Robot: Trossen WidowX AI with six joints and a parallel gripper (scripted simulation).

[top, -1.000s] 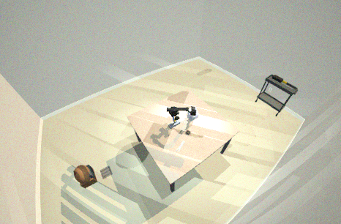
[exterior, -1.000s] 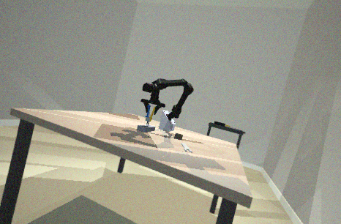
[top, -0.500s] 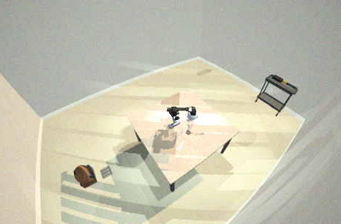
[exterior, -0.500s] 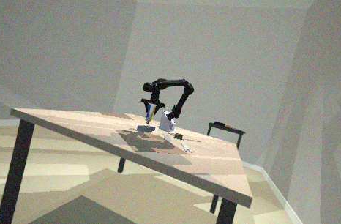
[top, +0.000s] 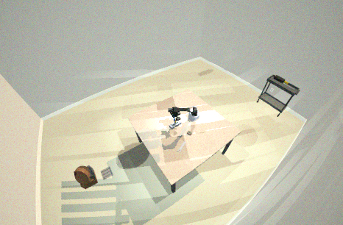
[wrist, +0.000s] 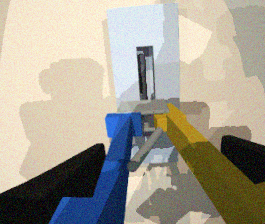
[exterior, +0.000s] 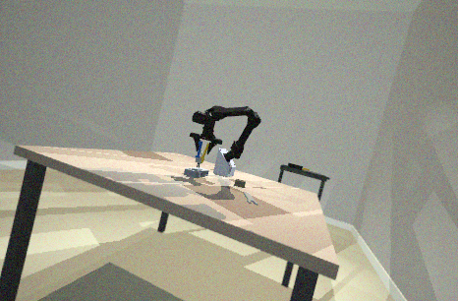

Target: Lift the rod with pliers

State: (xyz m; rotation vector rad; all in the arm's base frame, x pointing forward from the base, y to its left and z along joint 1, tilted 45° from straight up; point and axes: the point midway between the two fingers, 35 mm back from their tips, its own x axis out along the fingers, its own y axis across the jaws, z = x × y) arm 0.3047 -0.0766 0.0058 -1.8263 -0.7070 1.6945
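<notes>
The locking pliers (top: 175,120) (exterior: 200,150) (wrist: 115,160) stand nearly upright between the fingers of the hand (top: 175,119) (exterior: 203,150) (wrist: 163,147), their blue and yellow handles spread and their jaw end pointing down. The hand is well short of shut, its black fingers wide apart, one along the outer side of each handle, and it appears to have hold of the pliers by those handles. The handles are apart, not squeezed together.

Below the jaw end is the pale slotted block (top: 174,125) (exterior: 196,173) (wrist: 163,30), resting on the worktop (top: 209,136) (exterior: 264,231). In the wrist view its narrow channel opens just beyond the pliers' head; a light strip inside the channel is probably the rod (wrist: 150,77), low between the walls, though the grain makes this hard to settle. Whether the jaws touch the block cannot be told.

The black arm (top: 184,109) (exterior: 252,118) arches from its pale mount (top: 193,117) (exterior: 224,164) over to the block. A small dark block (top: 189,133) (exterior: 240,183) sits apart from the slotted one, with a slim grey forked piece (top: 182,146) (exterior: 250,198) lying near it. A dark cart (top: 283,85) (exterior: 309,172) stands beyond the worktop.
</notes>
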